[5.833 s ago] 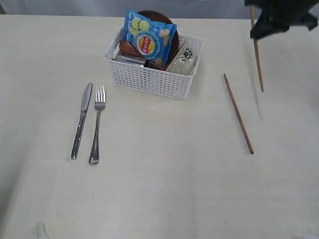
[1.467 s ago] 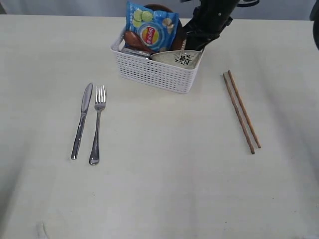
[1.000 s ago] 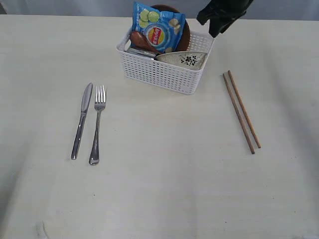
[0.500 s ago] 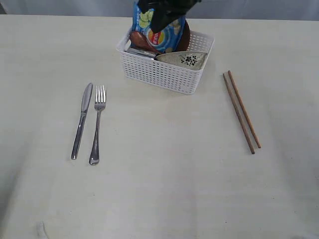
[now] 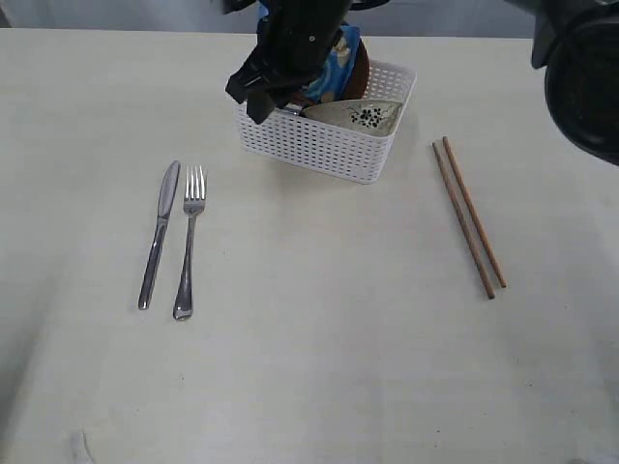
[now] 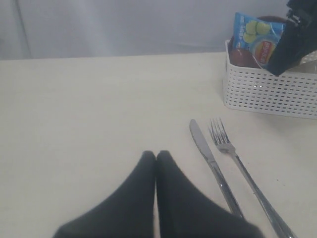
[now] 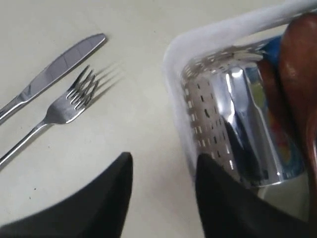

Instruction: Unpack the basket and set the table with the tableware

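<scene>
The white lattice basket (image 5: pixel 329 145) stands at the back of the table (image 5: pixel 319 319). In it lie the pale bowl (image 5: pixel 354 115), the brown plate (image 5: pixel 361 70) and a blue snack bag (image 5: pixel 340 53). My right gripper (image 5: pixel 256 97) hangs open over the basket's left end. In the right wrist view one finger is outside the basket wall (image 7: pixel 179 74) and the other is at the basket's rim. A reddish-brown curved shape (image 7: pixel 297 74) sits beyond the mug. The knife (image 5: pixel 160 235) and fork (image 5: pixel 187 242) lie side by side; the chopsticks (image 5: pixel 469 217) lie right. My left gripper (image 6: pixel 156 154) is shut and empty, raised over the table.
The right arm (image 5: pixel 300 39) covers the basket's back left corner and most of the snack bag. Part of a dark arm (image 5: pixel 580 77) fills the top right corner of the exterior view. The knife (image 6: pixel 213 173) and fork (image 6: pixel 242 168) lie ahead of and below the left gripper.
The right arm has swung from the basket's right end across to its left end and come lower. The basket, cutlery and chopsticks have not moved in the last second.
</scene>
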`<action>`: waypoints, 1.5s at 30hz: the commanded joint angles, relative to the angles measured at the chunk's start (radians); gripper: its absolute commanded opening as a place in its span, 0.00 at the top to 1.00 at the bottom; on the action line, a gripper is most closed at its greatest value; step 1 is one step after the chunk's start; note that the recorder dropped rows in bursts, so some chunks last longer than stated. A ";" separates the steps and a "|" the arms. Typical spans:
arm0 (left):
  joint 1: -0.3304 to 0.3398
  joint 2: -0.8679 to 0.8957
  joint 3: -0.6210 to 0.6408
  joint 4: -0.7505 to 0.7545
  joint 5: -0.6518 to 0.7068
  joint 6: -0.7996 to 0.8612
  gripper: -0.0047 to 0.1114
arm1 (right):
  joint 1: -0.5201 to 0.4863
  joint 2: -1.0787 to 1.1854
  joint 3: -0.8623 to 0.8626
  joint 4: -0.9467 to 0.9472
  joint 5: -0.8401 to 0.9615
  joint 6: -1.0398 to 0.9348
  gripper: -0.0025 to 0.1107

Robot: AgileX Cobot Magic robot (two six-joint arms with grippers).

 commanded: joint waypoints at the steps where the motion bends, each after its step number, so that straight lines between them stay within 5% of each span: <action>1: -0.005 -0.003 0.003 0.008 -0.011 -0.004 0.96 | -0.003 0.010 0.001 0.005 -0.033 -0.028 0.59; 6: -0.005 -0.003 0.003 0.008 -0.011 -0.004 0.96 | -0.003 0.030 0.001 0.000 -0.054 -0.059 0.75; 10: -0.005 -0.003 0.003 0.008 -0.011 -0.004 0.96 | -0.003 0.066 0.001 -0.052 -0.011 -0.061 0.77; 13: -0.005 -0.003 0.003 0.008 -0.011 -0.004 0.96 | -0.005 0.052 0.001 -0.080 0.076 -0.063 0.98; 18: -0.005 -0.003 0.003 0.008 -0.011 -0.004 0.96 | -0.005 -0.010 0.053 -0.203 0.111 -0.086 0.98; 31: -0.005 -0.003 0.003 0.008 -0.011 -0.004 0.96 | -0.005 -0.096 0.290 -0.167 0.111 -0.068 0.98; 45: -0.005 -0.003 0.003 0.008 -0.011 -0.004 0.96 | -0.005 -0.230 0.291 -0.165 0.111 -0.005 0.98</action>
